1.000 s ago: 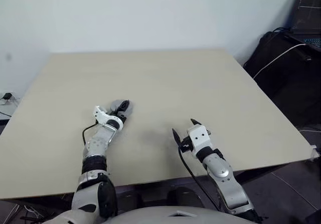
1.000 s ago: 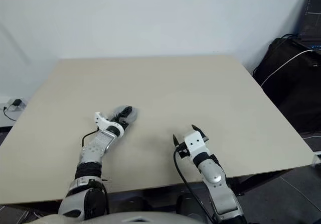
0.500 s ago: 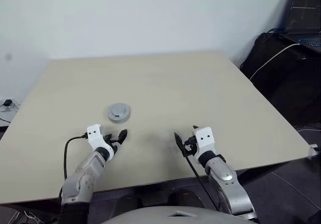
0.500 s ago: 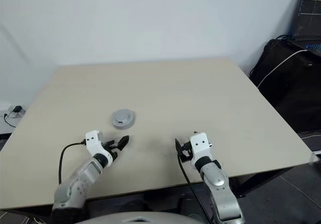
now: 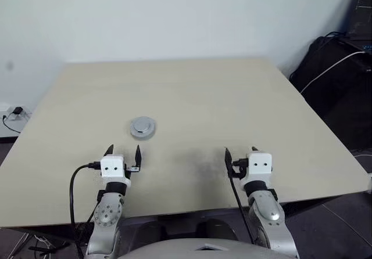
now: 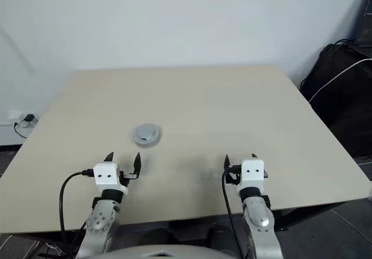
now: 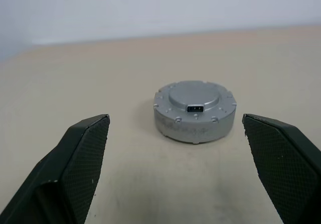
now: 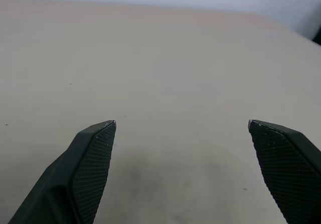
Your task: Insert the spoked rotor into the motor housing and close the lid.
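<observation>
A round silver puck, the motor housing (image 5: 142, 127), rests on the beige table (image 5: 232, 90) left of centre. On top of it sits the lid (image 7: 194, 94), its plain silver face with the raised middle turned up. The spoked rotor is hidden. My left gripper (image 5: 123, 152) hovers open a short way in front of the housing, pointing at it, with nothing between its fingers (image 7: 83, 153). Near the table's front edge on the right, my right gripper (image 5: 241, 154) is open over bare tabletop, its fingers (image 8: 93, 156) empty.
A black bag (image 5: 343, 79) with a white cable across it stands beyond the table's right side. A laptop (image 5: 363, 12) sits behind it. A wall socket with a plug (image 5: 14, 112) lies at the far left, off the table.
My left gripper drew back from the housing toward the front edge and rolled upright, leaving the housing uncovered. My right gripper shifted to the right. The camera view also shifted.
</observation>
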Available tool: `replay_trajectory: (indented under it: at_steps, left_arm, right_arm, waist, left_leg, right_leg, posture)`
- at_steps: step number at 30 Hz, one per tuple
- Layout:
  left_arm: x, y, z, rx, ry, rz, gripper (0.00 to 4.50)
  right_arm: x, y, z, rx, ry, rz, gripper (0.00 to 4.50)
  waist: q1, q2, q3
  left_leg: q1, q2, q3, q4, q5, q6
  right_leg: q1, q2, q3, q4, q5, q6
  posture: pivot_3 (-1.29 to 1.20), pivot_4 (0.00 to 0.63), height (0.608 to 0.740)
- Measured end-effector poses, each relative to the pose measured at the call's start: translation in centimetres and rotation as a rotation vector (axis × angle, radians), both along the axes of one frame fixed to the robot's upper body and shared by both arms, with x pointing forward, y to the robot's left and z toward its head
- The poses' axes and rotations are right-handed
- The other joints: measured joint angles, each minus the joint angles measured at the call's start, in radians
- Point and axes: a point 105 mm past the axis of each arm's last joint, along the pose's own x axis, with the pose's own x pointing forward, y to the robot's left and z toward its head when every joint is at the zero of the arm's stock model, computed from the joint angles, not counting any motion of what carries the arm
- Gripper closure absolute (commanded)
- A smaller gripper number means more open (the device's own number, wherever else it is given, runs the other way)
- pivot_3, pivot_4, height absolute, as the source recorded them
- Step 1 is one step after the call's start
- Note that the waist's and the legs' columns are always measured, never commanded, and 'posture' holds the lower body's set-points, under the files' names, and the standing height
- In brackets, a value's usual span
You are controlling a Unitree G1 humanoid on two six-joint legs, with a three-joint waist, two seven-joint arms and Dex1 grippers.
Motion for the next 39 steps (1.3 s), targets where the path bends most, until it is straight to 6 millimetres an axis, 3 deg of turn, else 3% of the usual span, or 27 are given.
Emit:
replay_trajectory:
  at_steps: [15,21,24,35,39]
  left_arm:
    - [0.2,-0.1,0.3,-0.05,-0.033,0.011,0.01]
    - [0.1,0.4,0.2,-0.059,-0.03,0.042,0.01]
    - [0.0,0.7,0.0,-0.079,-0.027,0.063,0.66]
    - [-0.1,0.8,-0.3,-0.092,-0.018,0.074,4.32]
    - [-0.1,0.8,-0.3,-0.091,-0.018,0.074,4.48]
  right_arm:
    - [0.3,1.0,-0.6,0.019,0.003,0.037,0.0]
    - [0.3,0.9,-1.9,0.013,0.04,0.064,0.0]
    - [0.5,1.0,-1.8,0.034,0.036,0.079,0.92]
    - [0.7,0.9,-2.6,0.039,0.057,0.085,4.5]
    - [0.7,1.0,-2.8,0.042,0.059,0.085,4.5]
  waist:
    - [-0.003,-0.001,0.001]
    - [-0.005,-0.001,0.001]
    - [-0.006,-0.001,0.001]
    - [-0.006,-0.002,0.001]
    - [-0.006,-0.002,0.001]
  left_leg:
    - [0.0,0.0,0.0,0.002,-0.001,0.003]
    - [0.0,0.0,0.0,0.003,-0.001,0.003]
    - [0.0,0.0,0.0,0.003,-0.001,0.003]
    - [0.0,0.0,0.0,0.003,-0.001,0.003]
    - [0.0,0.0,0.0,0.003,-0.001,0.003]
  right_leg:
    - [0.001,0.0,-0.002,0.0,0.0,0.001]
    - [0.001,0.0,-0.002,0.0,0.0,0.001]
    - [0.002,0.0,-0.002,0.0,0.0,0.001]
    - [0.002,0.0,-0.002,0.0,0.001,0.001]
    - [0.002,0.0,-0.002,0.0,0.001,0.001]
  posture:
    - [0.0,0.0,0.74]
    - [0.0,0.0,0.74]
    - [0.0,0.0,0.74]
    - [0.0,0.0,0.74]
    - [0.0,0.0,0.74]
